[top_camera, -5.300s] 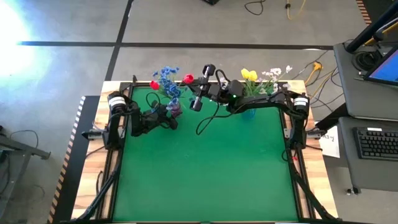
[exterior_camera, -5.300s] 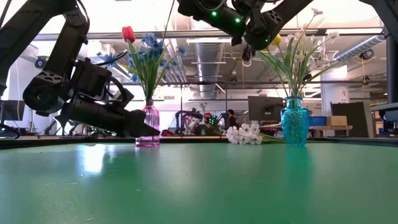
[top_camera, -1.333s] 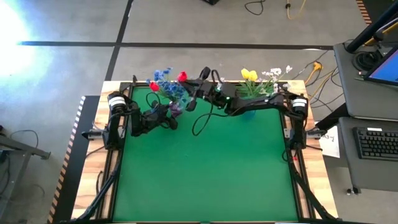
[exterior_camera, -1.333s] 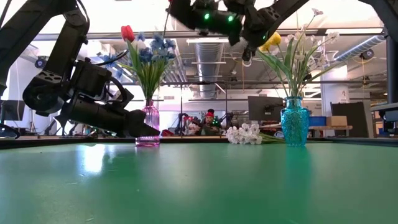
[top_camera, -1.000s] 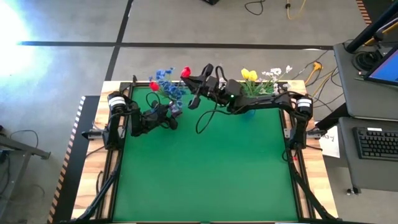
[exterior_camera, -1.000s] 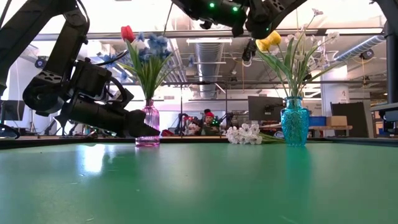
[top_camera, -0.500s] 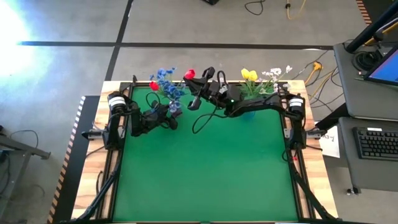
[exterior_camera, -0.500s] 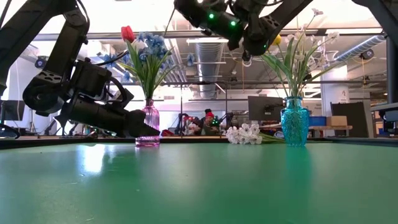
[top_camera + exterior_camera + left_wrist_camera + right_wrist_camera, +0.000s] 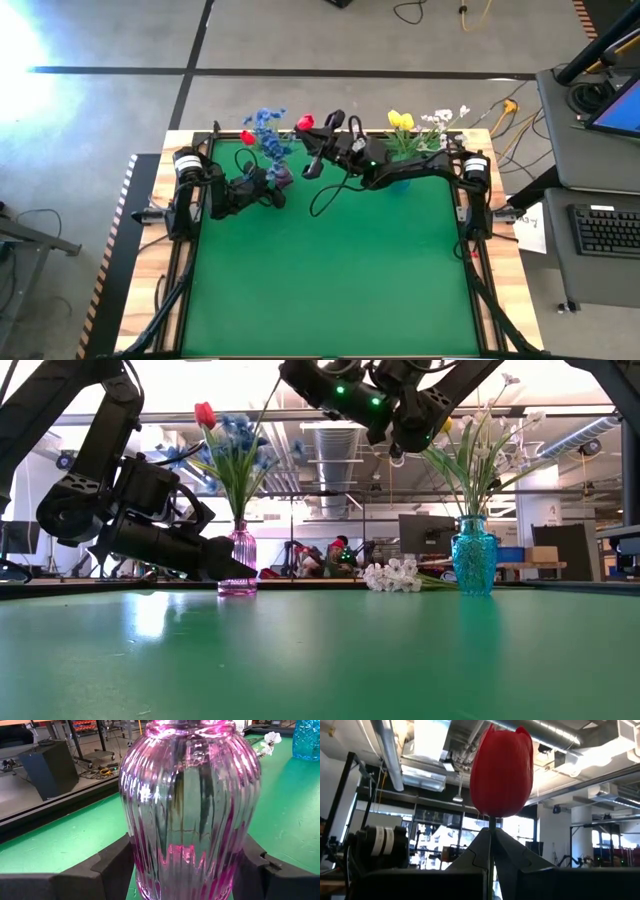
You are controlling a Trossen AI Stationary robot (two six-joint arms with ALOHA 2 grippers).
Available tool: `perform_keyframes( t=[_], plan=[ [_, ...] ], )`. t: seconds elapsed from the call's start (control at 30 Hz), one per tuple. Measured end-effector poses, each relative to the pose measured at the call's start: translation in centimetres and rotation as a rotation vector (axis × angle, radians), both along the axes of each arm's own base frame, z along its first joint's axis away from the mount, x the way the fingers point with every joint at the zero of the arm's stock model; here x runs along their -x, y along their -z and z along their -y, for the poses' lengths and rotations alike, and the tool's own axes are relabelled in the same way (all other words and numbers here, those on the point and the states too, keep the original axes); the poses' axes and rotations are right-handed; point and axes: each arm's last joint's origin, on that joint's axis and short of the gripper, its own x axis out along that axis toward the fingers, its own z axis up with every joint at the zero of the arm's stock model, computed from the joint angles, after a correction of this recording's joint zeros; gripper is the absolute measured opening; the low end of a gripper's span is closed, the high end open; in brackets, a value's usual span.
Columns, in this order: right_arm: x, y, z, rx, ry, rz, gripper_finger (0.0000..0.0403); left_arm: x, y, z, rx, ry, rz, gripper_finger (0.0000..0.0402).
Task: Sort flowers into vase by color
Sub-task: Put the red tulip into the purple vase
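From above, my left gripper (image 9: 274, 189) sits in the upper left part of the green table (image 9: 330, 280), its fingers set on either side of the pink vase (image 9: 283, 177). Blue flowers (image 9: 268, 132) and a red tulip (image 9: 247, 137) rise out of that vase. My right arm reaches across the upper middle of the frame, and my right gripper (image 9: 316, 152) is closed on the stem of a second red tulip (image 9: 305, 122), whose head shows just right of the blue cluster. Farther right stands the blue vase (image 9: 399, 181) with yellow tulips (image 9: 400, 120) and white blossoms (image 9: 442, 118).

At table height, my left gripper (image 9: 222, 567) shows at the middle left, touching the pink vase (image 9: 242, 560) near its base. The first red tulip (image 9: 204, 414) stands at the upper left above the blue flowers (image 9: 238, 438). My right arm crosses the top centre. The blue vase (image 9: 474, 556) is at the right, and a loose white spray (image 9: 396, 575) lies on the table just left of it.

Through my left wrist, the ribbed pink vase (image 9: 187, 805) fills the centre, with my dark fingers (image 9: 111, 870) pressed to both its sides along the bottom.

Through my right wrist, the held tulip (image 9: 501, 770) stands upright in the upper centre, its thin stem pinched between my closed fingertips (image 9: 477, 857) below it.
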Motion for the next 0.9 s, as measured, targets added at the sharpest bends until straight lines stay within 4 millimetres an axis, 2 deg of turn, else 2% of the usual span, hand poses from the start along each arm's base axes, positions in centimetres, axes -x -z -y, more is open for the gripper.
perform_keyframes(
  t=[0.4,0.63,0.9],
  plan=[
    [-0.8,1.5,-0.1,0.057,0.054,-0.183,0.0009,0.0,0.0,0.0,0.000,0.000,0.000,0.0245],
    [-0.9,1.5,-0.1,0.055,0.055,-0.198,0.0009,0.0,0.0,0.0,0.000,0.000,0.000,0.0245],
    [-0.2,-0.1,-0.2,0.021,0.049,-0.232,0.0009,0.0,0.1,0.0,0.003,0.000,-0.007,0.0245]
  ],
)
